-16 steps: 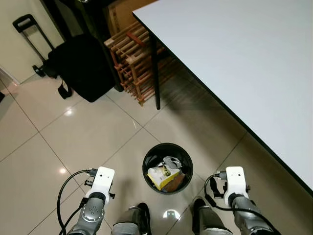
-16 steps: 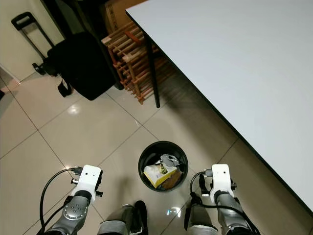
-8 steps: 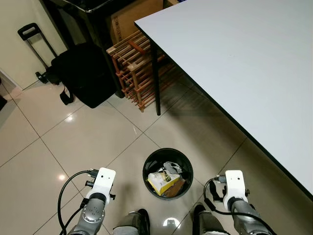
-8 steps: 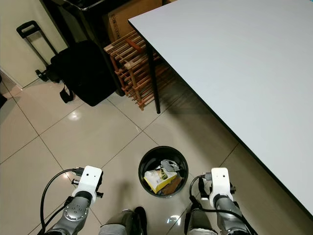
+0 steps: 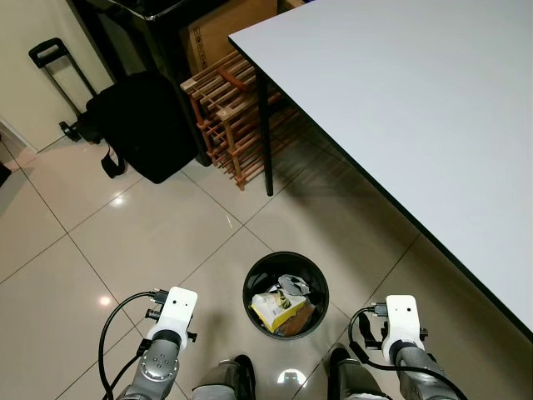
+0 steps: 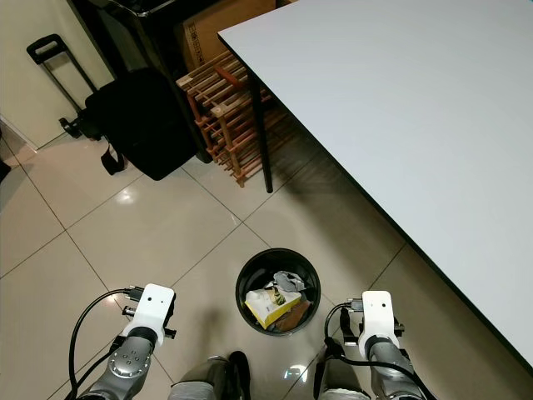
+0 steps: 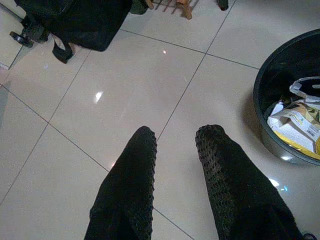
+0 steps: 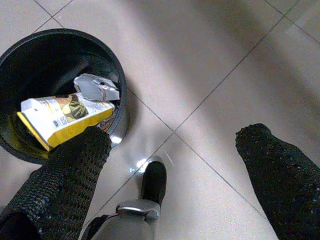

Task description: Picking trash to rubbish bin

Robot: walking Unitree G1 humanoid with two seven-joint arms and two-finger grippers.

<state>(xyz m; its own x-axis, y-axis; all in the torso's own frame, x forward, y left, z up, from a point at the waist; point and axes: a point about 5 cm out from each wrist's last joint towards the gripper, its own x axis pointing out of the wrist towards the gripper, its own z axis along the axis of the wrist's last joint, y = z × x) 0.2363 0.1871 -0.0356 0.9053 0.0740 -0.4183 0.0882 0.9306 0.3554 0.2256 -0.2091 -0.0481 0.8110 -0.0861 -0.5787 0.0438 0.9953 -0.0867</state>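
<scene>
A round black rubbish bin (image 5: 286,294) stands on the tiled floor just before my feet. Inside it lie a yellow-and-white packet (image 5: 279,305) and a crumpled grey wrapper (image 5: 292,282). My left arm (image 5: 171,315) hangs to the left of the bin. Its gripper (image 7: 176,136) is open over bare tiles with nothing between the fingers, and the bin (image 7: 290,100) is off to one side. My right arm (image 5: 400,321) hangs to the right of the bin. The right gripper (image 8: 177,135) is open wide and empty, with the bin (image 8: 60,95) and the packet (image 8: 65,120) beside one finger.
A white table (image 5: 416,108) on a black leg (image 5: 265,133) spans the right side. Behind the leg stands a wooden rack (image 5: 229,104), with a black bag (image 5: 141,125) and a trolley handle (image 5: 54,62) to its left. My feet (image 5: 237,371) are just behind the bin.
The whole picture shifted early on, so the camera moved. The bin's contents are unchanged. Both arms hang in about the same places.
</scene>
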